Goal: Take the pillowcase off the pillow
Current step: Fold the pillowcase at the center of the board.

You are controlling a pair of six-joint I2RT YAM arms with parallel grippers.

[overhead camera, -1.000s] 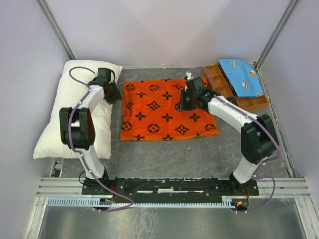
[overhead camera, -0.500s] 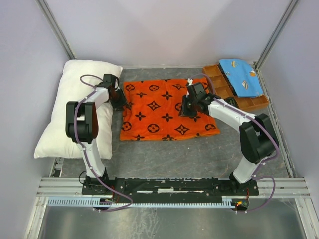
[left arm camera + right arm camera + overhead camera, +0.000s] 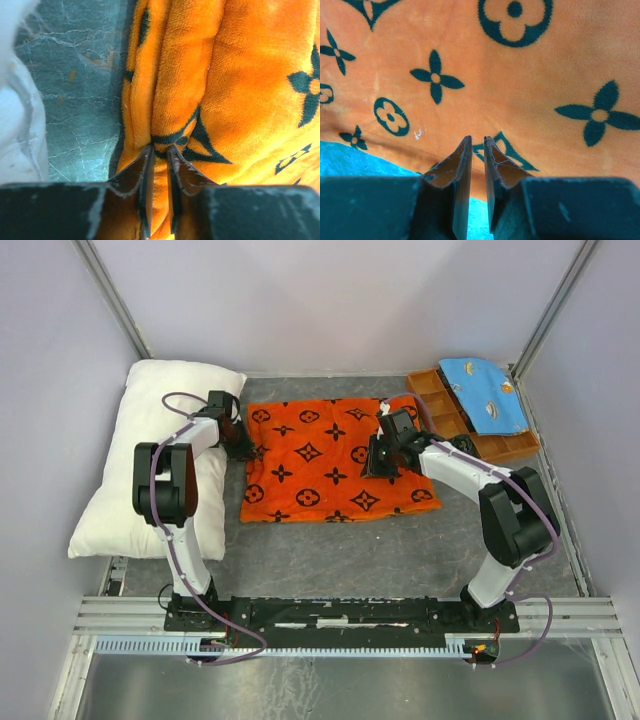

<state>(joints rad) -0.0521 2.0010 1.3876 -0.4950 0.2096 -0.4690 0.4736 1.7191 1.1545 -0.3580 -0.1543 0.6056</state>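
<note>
My left arm rises from its base, folds at a raised elbow above the right edge of the pillow (image 3: pixel 112 480), and runs its forearm away from me and to the right, toward the back left corner of the pillowcase (image 3: pixel 320 465). The left gripper (image 3: pixel 159 149) is down on that left edge. On the left wrist camera its fingers are clenched on a raised fold of the orange plush, the ridge of cloth running up from between the tips.

My right arm bends its elbow out to the right and slants its forearm back and left over the table (image 3: pixel 350 550). That sets the right gripper (image 3: pixel 477 140) over the right-hand part of the pillowcase, inside its right edge. On the right wrist camera the jaws are drawn nearly together, with nothing between them and the orange cloth lying beyond the tips.

I count two arms, two grippers and one pillowcase. It is spread mostly flat in the middle of the table and is off the pillow. There is one pillow, bare and white, along the left wall, and the left wrist camera shows a strip of table between it and the orange edge. At the back right stands one compartment tray (image 3: pixel 440 405), with one light-blue cloth (image 3: pixel 485 395) lying over it.
</note>
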